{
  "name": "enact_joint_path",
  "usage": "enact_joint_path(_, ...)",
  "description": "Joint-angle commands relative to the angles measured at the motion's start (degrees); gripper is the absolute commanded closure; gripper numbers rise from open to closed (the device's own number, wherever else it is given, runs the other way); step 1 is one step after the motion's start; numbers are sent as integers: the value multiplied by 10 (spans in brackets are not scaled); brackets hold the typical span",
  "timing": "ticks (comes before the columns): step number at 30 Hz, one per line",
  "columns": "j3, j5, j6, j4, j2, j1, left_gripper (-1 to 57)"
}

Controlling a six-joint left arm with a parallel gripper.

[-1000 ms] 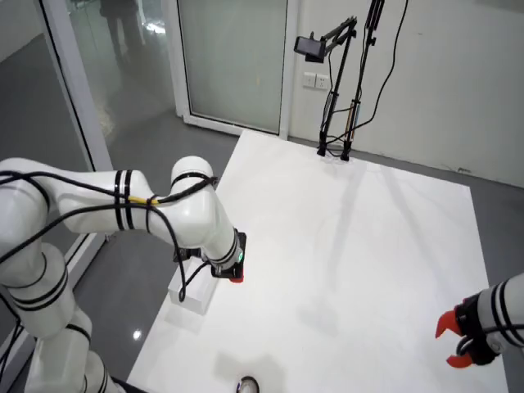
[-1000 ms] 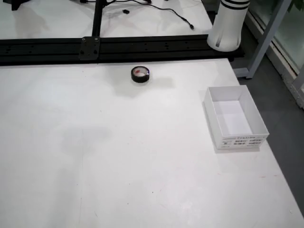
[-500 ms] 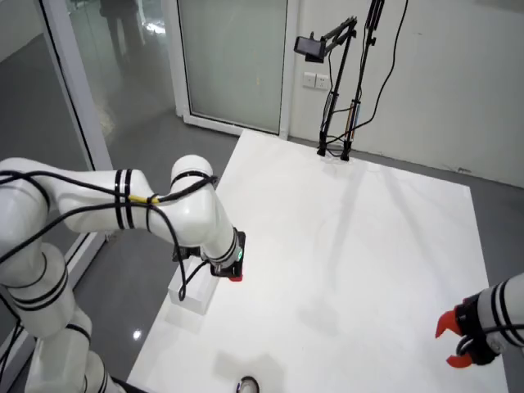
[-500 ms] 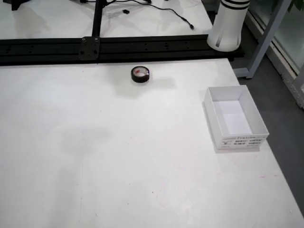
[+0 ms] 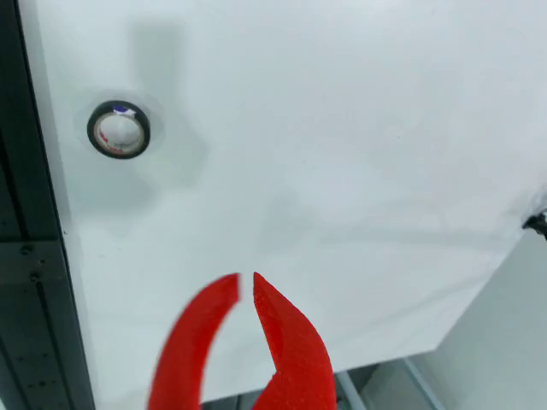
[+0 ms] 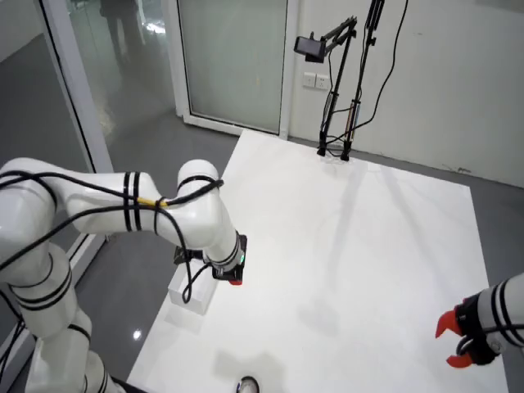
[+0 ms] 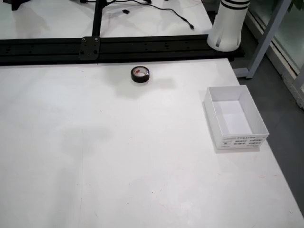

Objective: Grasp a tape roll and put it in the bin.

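Note:
A black tape roll (image 5: 119,130) with a pale core lies flat on the white table (image 5: 342,128), at the upper left of the view that rides on the gripper. My gripper (image 5: 247,286) has red curved fingers whose tips almost touch, with nothing between them. It hangs well short of the roll. The room view from above shows this gripper (image 6: 449,342) at the table's right edge and the roll (image 6: 247,384) at the bottom edge. In the fixed table view the roll (image 7: 140,74) lies near the rail, left of the open white bin (image 7: 240,140), and no gripper appears.
A black rail (image 5: 26,213) runs along the table edge beside the roll. In the room view a second white arm (image 6: 196,221) hangs near the bin (image 6: 190,293). A camera stand (image 6: 336,98) is at the far table edge. An arm base (image 7: 228,23) stands behind the bin.

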Motion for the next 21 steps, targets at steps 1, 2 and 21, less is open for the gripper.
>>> enact_joint_path(1,-2,0,-45,-2,85,-24,442)
enact_joint_path(2,-2,0,-50,-2,91,-27,435)
enact_joint_path(21,-11,-32,-137,-36,167,-83,396)
